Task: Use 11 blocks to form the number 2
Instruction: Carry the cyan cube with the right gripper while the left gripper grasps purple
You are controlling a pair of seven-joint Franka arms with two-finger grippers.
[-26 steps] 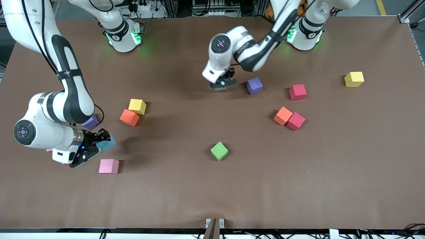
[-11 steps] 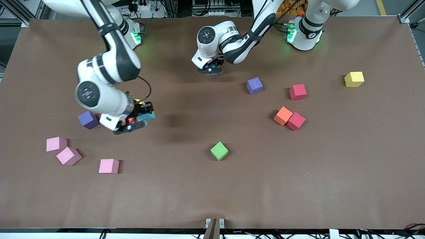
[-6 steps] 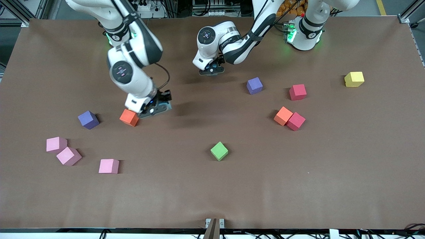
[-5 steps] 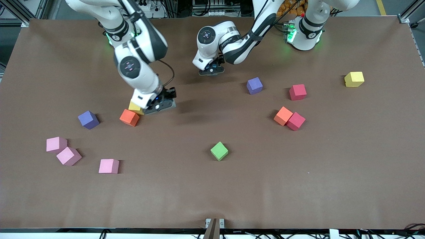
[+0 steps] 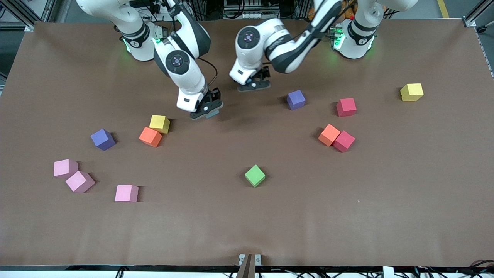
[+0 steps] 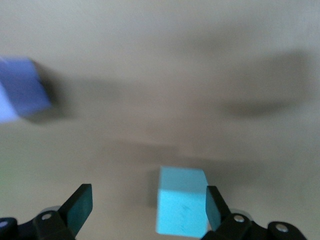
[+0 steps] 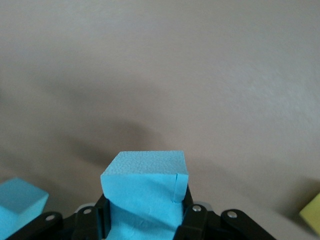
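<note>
Two light blue blocks at the top of the figure

Front: my right gripper (image 5: 207,111) carries one over bare table. Left wrist: left gripper (image 6: 145,212) gapes above a released light blue block (image 6: 181,201). Right wrist: jaws clench the carried block (image 7: 146,187); I should lower it flush beside its twin.

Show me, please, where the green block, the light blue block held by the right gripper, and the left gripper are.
green block (image 5: 254,175): front view, top face.
light blue block (image 7: 145,192): right wrist view, front face.
left gripper (image 6: 145,210): left wrist view, midway between its open fingertips.
</note>
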